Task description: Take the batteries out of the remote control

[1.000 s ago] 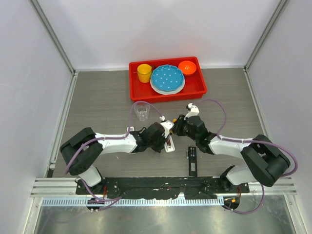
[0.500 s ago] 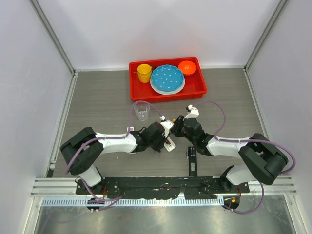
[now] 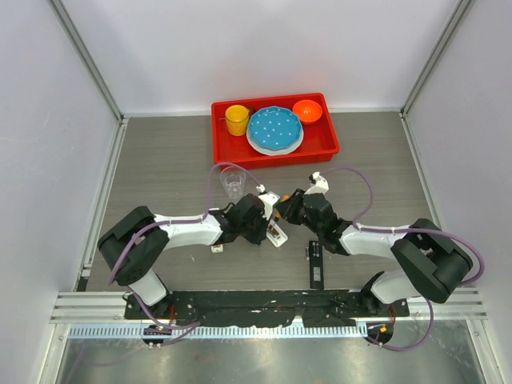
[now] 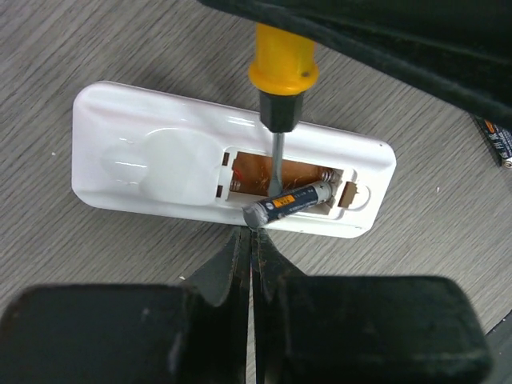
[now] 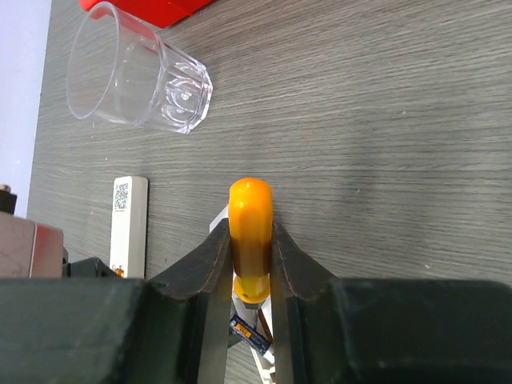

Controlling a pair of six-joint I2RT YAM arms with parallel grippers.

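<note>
- Your right claw (image 5: 250, 240) is clenched on the orange handle of the screwdriver (image 4: 280, 72). Its blade reaches down into the open battery bay of the remote control (image 4: 160, 160).
- Your left claw (image 4: 246, 248) is pressed closed with nothing in it. Its tips sit just beside the near long edge of the remote control.
- The remote control lies back-up on the worktop (image 4: 96, 48) with its cover off.
- One battery (image 4: 288, 204) is levered partly out. It lies askew across the near lip of the bay, grey end toward the left claw, other end by the spring.
- A second battery (image 4: 498, 142) lies loose on the worktop, well apart to one side.
- I cannot tell whether another cell sits in the far slot, where bare copper shows.
- Expect the battery to be light, rigid and smooth. It will roll or skate away if you nudge it, and it may pop free once the spring lets go.
- Pinch it across the middle of its barrel, with the fingers either side of its length. The ends are rounded and likely to slip.
- The remote control looks light as well, so it will probably slide if you pull sideways. Lift straight up, and consider keeping the blade resting in the bay as a brace.
- You need to open the left claw before you close in.
</note>
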